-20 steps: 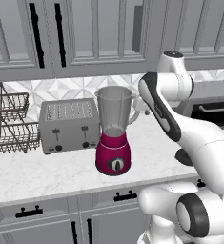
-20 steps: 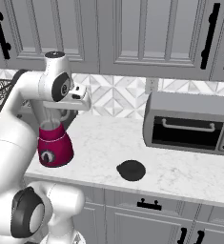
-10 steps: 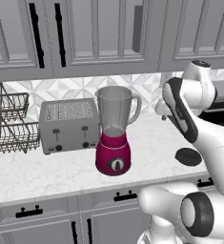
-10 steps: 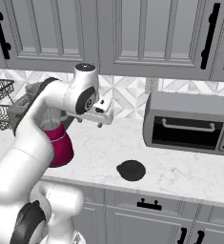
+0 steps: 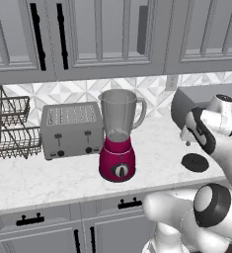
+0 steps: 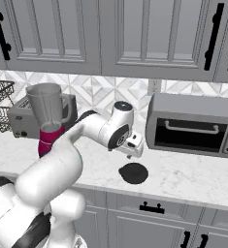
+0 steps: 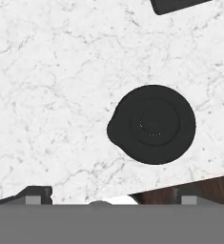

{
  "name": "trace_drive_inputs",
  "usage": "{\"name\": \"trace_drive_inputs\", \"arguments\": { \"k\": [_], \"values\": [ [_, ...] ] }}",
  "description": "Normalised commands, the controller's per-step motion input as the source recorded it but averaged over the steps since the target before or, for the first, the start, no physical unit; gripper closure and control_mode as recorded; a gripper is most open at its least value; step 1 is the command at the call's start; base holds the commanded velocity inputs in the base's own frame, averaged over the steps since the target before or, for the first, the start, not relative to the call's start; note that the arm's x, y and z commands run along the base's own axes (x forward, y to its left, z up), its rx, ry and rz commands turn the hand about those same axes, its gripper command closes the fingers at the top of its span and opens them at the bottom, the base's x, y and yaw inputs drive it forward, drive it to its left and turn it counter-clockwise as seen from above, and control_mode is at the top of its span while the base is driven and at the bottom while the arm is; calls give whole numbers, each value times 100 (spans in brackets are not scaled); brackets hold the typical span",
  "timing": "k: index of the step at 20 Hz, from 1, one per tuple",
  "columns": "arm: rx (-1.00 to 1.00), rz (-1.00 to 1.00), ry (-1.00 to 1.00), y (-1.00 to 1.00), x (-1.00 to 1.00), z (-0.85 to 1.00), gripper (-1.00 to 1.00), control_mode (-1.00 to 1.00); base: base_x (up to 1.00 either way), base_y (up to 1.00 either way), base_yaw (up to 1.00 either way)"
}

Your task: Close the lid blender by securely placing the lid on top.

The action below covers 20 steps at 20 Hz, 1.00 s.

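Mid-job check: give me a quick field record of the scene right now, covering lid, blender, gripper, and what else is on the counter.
lid: flat on the marble counter, in front of the toaster oven, not held
blender: upright, jar open on top, no lid on it
gripper: above the lid, not touching it; fingers apart, nothing between them
lid vs blender: apart, lid well to the blender's right
toaster: just left of the blender
wire rack: far left of counter
task state: lid not yet picked up

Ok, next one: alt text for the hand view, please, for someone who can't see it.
A flat round black lid lies alone on a white marble counter, seen from directly above, right of centre. The corner of a dark object cuts in at the top edge.
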Motion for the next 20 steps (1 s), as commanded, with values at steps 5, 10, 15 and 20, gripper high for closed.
{"name": "trace_drive_inputs", "arguments": {
  "k": [5,10,15,20],
  "values": [
    [0,0,20,-63,47,-80,-100,-100,0,0,0],
    [0,4,5,-16,22,-65,-100,-100,0,0,0],
    [0,7,0,-11,24,-44,-100,-100,0,0,0],
    [-1,3,0,0,23,-44,-100,-100,0,0,0]
  ]
}}
